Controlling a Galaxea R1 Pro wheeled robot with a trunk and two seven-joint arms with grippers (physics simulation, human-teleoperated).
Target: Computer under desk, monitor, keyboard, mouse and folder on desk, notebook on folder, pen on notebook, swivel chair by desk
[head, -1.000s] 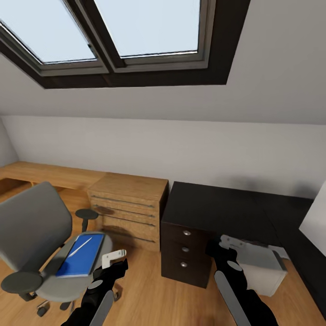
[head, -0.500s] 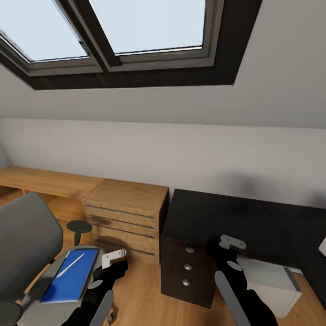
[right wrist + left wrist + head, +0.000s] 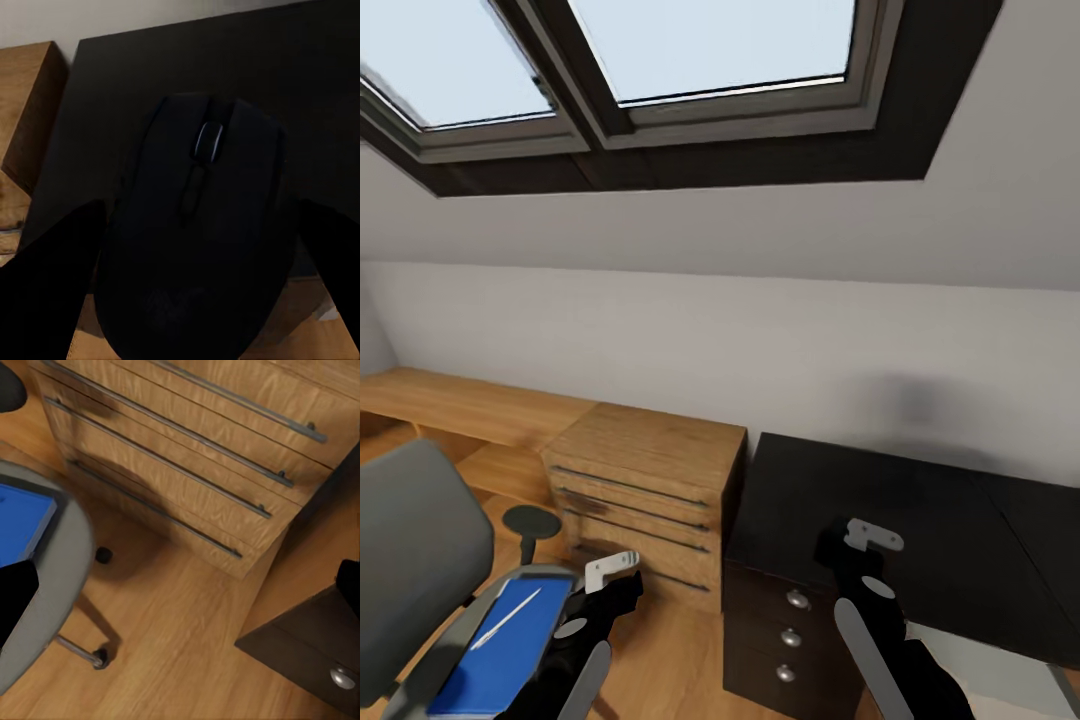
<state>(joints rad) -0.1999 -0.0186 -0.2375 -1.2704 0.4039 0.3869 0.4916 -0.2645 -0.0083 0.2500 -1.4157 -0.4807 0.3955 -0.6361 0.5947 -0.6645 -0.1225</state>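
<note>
My right gripper (image 3: 870, 537) hovers over the front of the black desk (image 3: 900, 490). In the right wrist view it (image 3: 187, 262) is shut on the dark mouse (image 3: 202, 240), above the desk top (image 3: 225, 75). The swivel chair (image 3: 410, 560) stands at the lower left, with the blue folder (image 3: 500, 655) on its seat and the white pen (image 3: 505, 618) on the folder. My left gripper (image 3: 610, 572) hangs open just right of the seat (image 3: 56, 577), near the folder's corner (image 3: 19, 521). A pale strip of the computer (image 3: 1000, 692) peeks from under the desk. Monitor, keyboard and notebook are out of view.
A light wooden drawer chest (image 3: 650, 490) stands against the desk's dark drawer unit (image 3: 790, 640). Low wooden shelving (image 3: 460, 400) runs along the wall to the left. Wood floor (image 3: 187, 637) lies between chair and chest. A sloped ceiling with skylights (image 3: 690, 60) is overhead.
The whole view has shifted up and toward the desk, so the camera moved. The monitor's corner and most of the computer left the picture. Both grippers keep their places and states.
</note>
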